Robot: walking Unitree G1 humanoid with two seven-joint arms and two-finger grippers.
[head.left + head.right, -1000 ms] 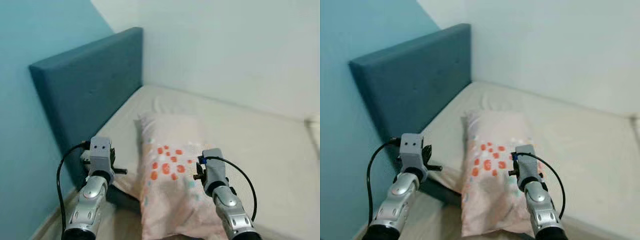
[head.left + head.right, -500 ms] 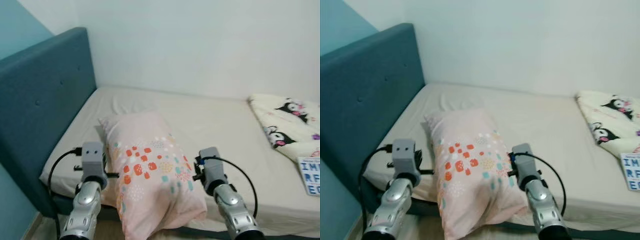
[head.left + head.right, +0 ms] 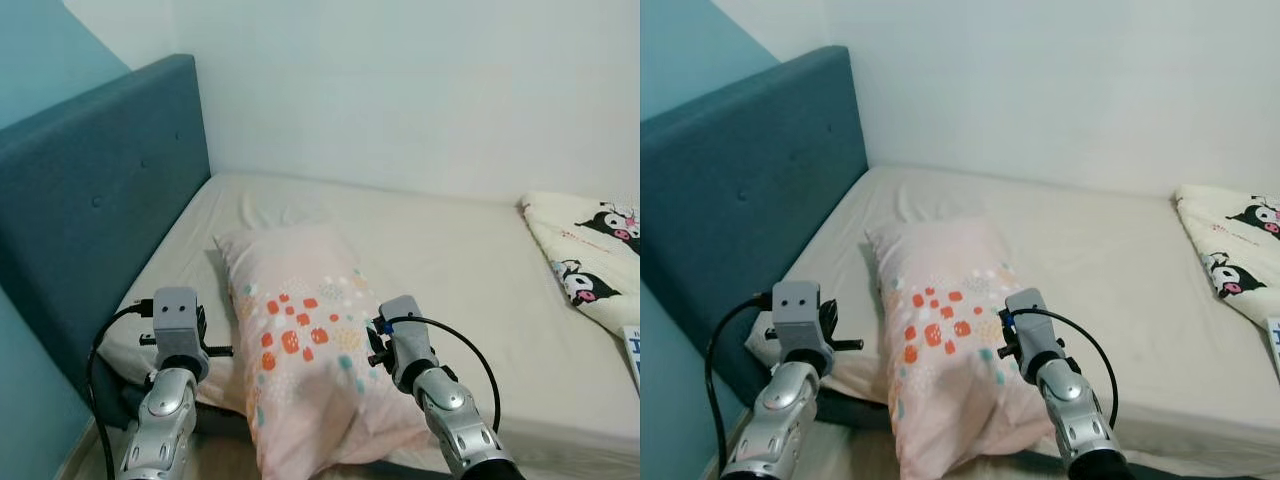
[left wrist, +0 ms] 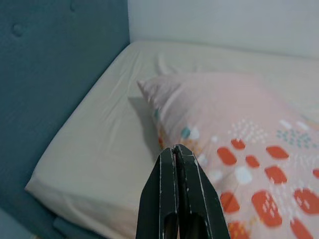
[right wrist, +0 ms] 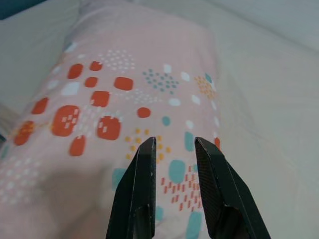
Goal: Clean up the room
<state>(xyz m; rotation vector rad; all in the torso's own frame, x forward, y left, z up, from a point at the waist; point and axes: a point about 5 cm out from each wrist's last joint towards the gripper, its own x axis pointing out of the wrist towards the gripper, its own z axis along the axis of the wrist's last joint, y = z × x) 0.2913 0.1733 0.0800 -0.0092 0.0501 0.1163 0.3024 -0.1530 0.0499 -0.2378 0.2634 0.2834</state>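
A pink pillow [image 3: 305,340] with orange and teal spots lies lengthwise on the beige mattress [image 3: 460,250], its near end hanging over the front edge. My left gripper [image 4: 174,148] is shut with nothing in it, hovering at the pillow's left side beside the sheet; it also shows by the pillow's left edge [image 3: 226,350]. My right gripper [image 5: 175,143] is open just above the pillow's right half, its fingers [image 5: 144,164] apart with only the patterned fabric behind the gap.
A padded blue headboard [image 3: 95,210] stands along the left, against a teal wall. A white blanket with black cartoon figures [image 3: 590,250] lies at the bed's right end, with a card with blue letters [image 3: 634,352] beside it. White wall behind.
The whole picture has swung to the right, so the camera turned: the cartoon blanket has come into view. Both arms still flank the pillow as before.
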